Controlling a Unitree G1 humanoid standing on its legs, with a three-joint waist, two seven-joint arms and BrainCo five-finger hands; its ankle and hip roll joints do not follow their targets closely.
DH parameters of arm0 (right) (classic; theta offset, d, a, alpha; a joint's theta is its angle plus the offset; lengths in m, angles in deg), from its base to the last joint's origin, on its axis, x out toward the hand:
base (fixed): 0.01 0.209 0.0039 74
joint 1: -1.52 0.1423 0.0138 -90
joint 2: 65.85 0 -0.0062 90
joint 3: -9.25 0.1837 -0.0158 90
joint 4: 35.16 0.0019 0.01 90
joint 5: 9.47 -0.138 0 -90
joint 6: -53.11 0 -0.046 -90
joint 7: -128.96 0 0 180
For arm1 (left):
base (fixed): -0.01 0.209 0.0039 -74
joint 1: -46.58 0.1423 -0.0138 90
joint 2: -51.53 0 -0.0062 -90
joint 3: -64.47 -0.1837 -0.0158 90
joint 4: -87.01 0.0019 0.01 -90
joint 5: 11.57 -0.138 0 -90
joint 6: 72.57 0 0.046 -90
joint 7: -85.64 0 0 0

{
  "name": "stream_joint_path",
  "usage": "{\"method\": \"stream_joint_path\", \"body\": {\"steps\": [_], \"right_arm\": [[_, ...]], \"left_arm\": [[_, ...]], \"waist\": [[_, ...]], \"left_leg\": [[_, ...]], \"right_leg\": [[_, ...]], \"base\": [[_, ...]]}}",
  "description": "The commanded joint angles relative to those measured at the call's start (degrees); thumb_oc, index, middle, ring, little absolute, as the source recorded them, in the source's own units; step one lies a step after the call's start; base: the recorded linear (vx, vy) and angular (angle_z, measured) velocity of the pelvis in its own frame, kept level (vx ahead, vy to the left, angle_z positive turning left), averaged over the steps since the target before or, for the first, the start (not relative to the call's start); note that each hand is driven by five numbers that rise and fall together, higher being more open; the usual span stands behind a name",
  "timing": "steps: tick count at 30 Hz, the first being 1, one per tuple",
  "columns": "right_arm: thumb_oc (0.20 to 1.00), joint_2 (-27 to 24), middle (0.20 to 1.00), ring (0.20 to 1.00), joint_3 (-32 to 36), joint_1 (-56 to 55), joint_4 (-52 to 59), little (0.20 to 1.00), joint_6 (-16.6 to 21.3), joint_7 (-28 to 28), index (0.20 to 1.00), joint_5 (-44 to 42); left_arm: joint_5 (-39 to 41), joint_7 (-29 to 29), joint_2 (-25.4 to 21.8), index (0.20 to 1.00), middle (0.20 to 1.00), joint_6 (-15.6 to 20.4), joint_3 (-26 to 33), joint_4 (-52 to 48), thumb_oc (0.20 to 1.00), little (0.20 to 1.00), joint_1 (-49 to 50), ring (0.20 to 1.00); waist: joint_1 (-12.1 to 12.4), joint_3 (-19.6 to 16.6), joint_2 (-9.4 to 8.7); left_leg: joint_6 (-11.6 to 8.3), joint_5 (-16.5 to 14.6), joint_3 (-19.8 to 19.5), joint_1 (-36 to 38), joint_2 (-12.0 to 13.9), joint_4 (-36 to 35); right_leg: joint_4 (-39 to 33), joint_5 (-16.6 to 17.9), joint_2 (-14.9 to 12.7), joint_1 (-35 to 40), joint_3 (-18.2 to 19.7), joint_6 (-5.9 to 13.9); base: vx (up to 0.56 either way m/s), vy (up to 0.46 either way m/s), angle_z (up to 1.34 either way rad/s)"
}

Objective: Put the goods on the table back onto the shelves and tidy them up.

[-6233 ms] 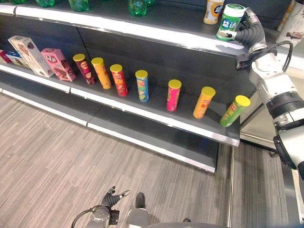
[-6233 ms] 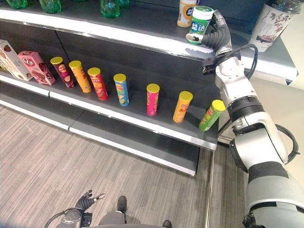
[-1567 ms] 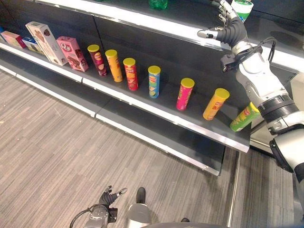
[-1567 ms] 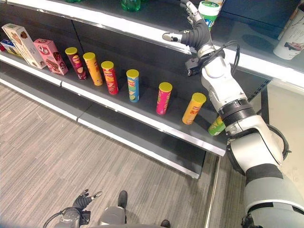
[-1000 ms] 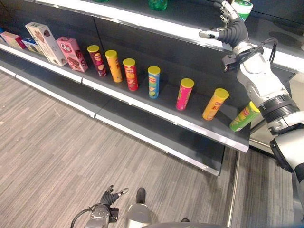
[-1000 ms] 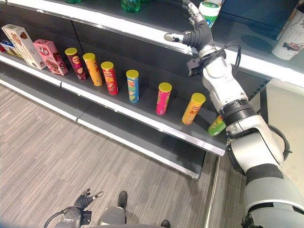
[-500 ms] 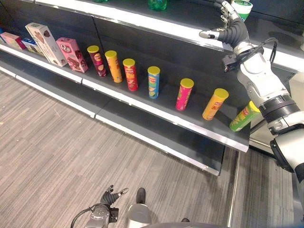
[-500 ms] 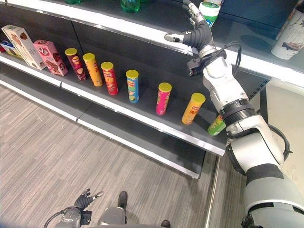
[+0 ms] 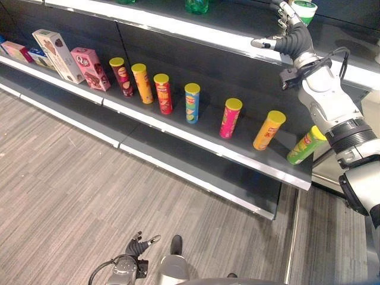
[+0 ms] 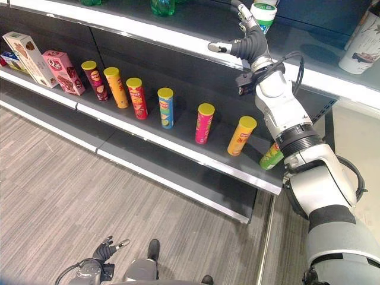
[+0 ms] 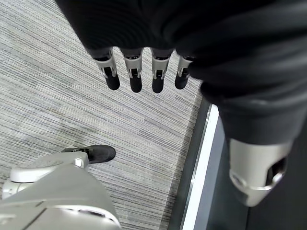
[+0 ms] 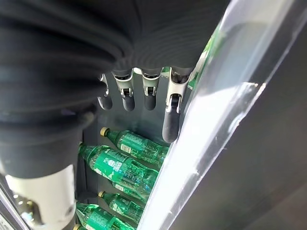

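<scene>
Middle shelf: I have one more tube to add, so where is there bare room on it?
The widest gaps lie between the blue tube and the pink tube, and between the pink and orange tubes. Toward the pink box the tubes crowd close together.

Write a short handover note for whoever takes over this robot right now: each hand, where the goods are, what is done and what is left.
Right hand: open, raised at the upper shelf's front edge, just beside the white green-lidded jar, holding nothing.
Left hand: open, hanging low over the floor, empty.
Done: jar stands on the upper shelf; seven cans line the middle shelf.
Left: straighten the tilted green can at the row's right end.
</scene>
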Motion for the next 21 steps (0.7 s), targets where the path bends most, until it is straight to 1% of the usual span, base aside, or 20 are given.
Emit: {"method": "stream_joint_path", "body": {"steps": [1, 3, 4, 6, 7, 8, 9, 10, 11, 12, 13, 14, 16, 18, 21], "right_arm": [[1.000, -5.91, 1.000, 1.000, -2.92, 3.77, 3.83, 1.000, 1.41, -2.16, 1.000, -1.87], [1.000, -7.42, 1.000, 1.000, -3.33, 3.45, 10.22, 1.000, 2.39, -4.05, 1.000, -4.14], [1.000, -7.47, 1.000, 1.000, -3.26, 3.35, 10.33, 1.000, 2.34, -4.04, 1.000, -4.14], [1.000, -8.67, 1.000, 1.000, -3.08, 2.58, 15.36, 1.000, 3.28, -5.23, 1.000, -6.27], [1.000, -9.53, 1.000, 1.000, -2.68, 2.12, 18.42, 1.000, 3.83, -5.86, 1.000, -7.55], [1.000, -9.74, 1.000, 1.000, -2.23, 1.20, 24.32, 1.000, 4.29, -7.92, 1.000, -9.85], [1.000, -10.35, 1.000, 1.000, -2.49, 1.11, 26.74, 1.000, 4.52, -8.55, 1.000, -9.88], [1.000, -10.37, 1.000, 1.000, -2.46, 1.06, 26.79, 1.000, 4.49, -8.54, 1.000, -9.88], [1.000, -11.17, 1.000, 1.000, -4.20, 1.64, 31.93, 1.000, 4.00, -10.64, 1.000, -9.40], [1.000, -11.49, 1.000, 1.000, -5.24, 2.11, 34.24, 1.000, 3.94, -11.44, 1.000, -8.98], [1.000, -11.50, 1.000, 1.000, -5.25, 2.12, 34.27, 1.000, 3.92, -11.42, 1.000, -8.97], [1.000, -11.68, 1.000, 1.000, -9.19, 4.36, 39.16, 1.000, 3.49, -13.81, 1.000, -7.45], [1.000, -12.04, 1.000, 1.000, -10.74, 5.91, 40.85, 1.000, 3.69, -13.96, 1.000, -5.67], [1.000, -11.87, 1.000, 1.000, -10.85, 6.14, 41.20, 1.000, 3.73, -13.88, 1.000, -5.16], [1.000, -13.24, 1.000, 1.000, -10.37, 4.95, 41.78, 1.000, 3.90, -13.41, 1.000, -3.35]], "left_arm": [[1.54, -0.22, -1.78, 1.000, 1.000, 2.03, -3.71, -0.27, 1.000, 1.000, -3.03, 1.000], [1.62, -0.50, -1.81, 1.000, 1.000, 2.08, -3.36, -0.59, 1.000, 1.000, -2.71, 1.000], [1.62, -0.50, -1.82, 1.000, 1.000, 2.08, -3.39, -0.60, 1.000, 1.000, -2.69, 1.000], [1.57, -0.65, -1.85, 1.000, 1.000, 2.15, -3.20, -0.98, 1.000, 1.000, -2.46, 1.000], [1.45, -0.73, -1.87, 1.000, 1.000, 2.16, -2.97, -1.07, 1.000, 1.000, -2.28, 1.000], [1.20, -1.09, -1.88, 1.000, 1.000, 2.18, -2.92, -1.30, 1.000, 1.000, -2.08, 1.000], [1.02, -1.19, -1.95, 1.000, 1.000, 2.19, -2.82, -1.48, 1.000, 1.000, -2.07, 1.000], [1.01, -1.19, -1.95, 1.000, 1.000, 2.18, -2.83, -1.49, 1.000, 1.000, -2.07, 1.000], [0.48, -1.54, -2.20, 1.000, 1.000, 2.18, -2.49, -1.84, 1.000, 1.000, -2.25, 1.000], [0.24, -1.68, -2.38, 1.000, 1.000, 2.20, -2.40, -1.91, 1.000, 1.000, -2.36, 1.000], [0.23, -1.68, -2.35, 1.000, 1.000, 2.20, -2.40, -1.91, 1.000, 1.000, -2.36, 1.000], [-0.68, -2.24, -2.62, 1.000, 1.000, 2.31, -2.55, -2.18, 1.000, 1.000, -2.80, 1.000], [-1.06, -2.42, -2.85, 1.000, 1.000, 2.20, -2.75, -2.89, 1.000, 1.000, -2.95, 1.000], [-1.32, -2.44, -2.89, 1.000, 1.000, 2.18, -2.92, -3.09, 1.000, 1.000, -2.91, 1.000], [-1.84, -2.84, -2.69, 1.000, 1.000, 1.95, -3.06, -4.18, 1.000, 1.000, -2.19, 1.000]], "waist": [[0.95, -1.34, 0.08], [0.85, -1.30, 0.11], [0.87, -1.31, 0.11], [0.91, -1.30, 0.10], [0.91, -1.34, 0.13], [0.92, -1.39, 0.15], [0.99, -1.45, 0.17], [1.00, -1.45, 0.17], [1.20, -1.68, 0.21], [1.31, -1.83, 0.17], [1.30, -1.82, 0.20], [1.74, -2.31, 0.19], [1.89, -2.58, 0.18], [1.91, -2.64, 0.16], [1.66, -2.71, 0.09]], "left_leg": [[-3.79, -10.87, 6.63, 4.82, 1.93, 5.73], [-3.83, -10.85, 6.63, 4.77, 1.95, 5.67], [-3.83, -10.86, 6.62, 4.79, 1.95, 5.67], [-3.86, -10.88, 6.59, 4.73, 1.99, 5.71], [-3.89, -10.90, 6.56, 4.70, 2.01, 5.70], [-3.98, -10.93, 6.58, 4.60, 2.01, 5.76], [-4.01, -10.97, 6.58, 4.59, 2.04, 5.78], [-4.01, -10.98, 6.58, 4.60, 2.04, 5.79], [-4.07, -11.05, 6.66, 4.65, 2.07, 5.83], [-4.10, -11.08, 6.68, 4.68, 2.12, 5.87], [-4.10, -11.09, 6.68, 4.68, 2.13, 5.88], [-4.17, -11.18, 6.56, 4.81, 2.34, 5.97], [-4.22, -11.34, 6.54, 5.05, 2.48, 6.02], [-4.25, -11.39, 6.50, 5.15, 2.57, 6.07], [-4.30, -11.44, 6.67, 5.43, 2.86, 6.18]], "right_leg": [[6.31, -1.29, -3.14, -7.73, -0.96, 6.71], [6.27, -1.30, -3.15, -7.80, -0.97, 6.76], [6.27, -1.31, -3.15, -7.78, -0.98, 6.76], [6.25, -1.31, -3.21, -7.78, -0.89, 6.77], [6.28, -1.35, -3.24, -7.80, -0.85, 6.79], [6.36, -1.37, -3.36, -7.89, -0.89, 6.81], [6.38, -1.40, -3.44, -7.88, -0.95, 6.82], [6.39, -1.41, -3.44, -7.87, -0.95, 6.82], [6.32, -1.42, -3.49, -7.68, -1.15, 6.82], [6.29, -1.42, -3.51, -7.63, -1.20, 6.82], [6.29, -1.42, -3.50, -7.62, -1.21, 6.82], [6.27, -1.59, -3.56, -7.40, -1.50, 6.75], [6.26, -1.70, -3.55, -7.18, -1.64, 6.70], [6.26, -1.74, -3.50, -7.07, -1.65, 6.64], [6.24, -1.85, -3.16, -6.92, -1.54, 6.44]], "base": [[0.00, 0.000, 0.00], [0.00, 0.000, 0.00], [0.00, 0.000, 0.00], [0.00, 0.000, 0.00], [0.00, 0.000, 0.00], [0.00, 0.000, 0.00], [0.00, 0.000, 0.00], [0.00, 0.000, 0.00], [0.00, 0.000, 0.00], [0.00, 0.000, 0.00], [0.00, -0.041, 0.02], [0.01, -0.040, 0.03], [0.01, -0.025, 0.01], [0.00, 0.000, 0.00], [0.00, 0.000, 0.00]]}}
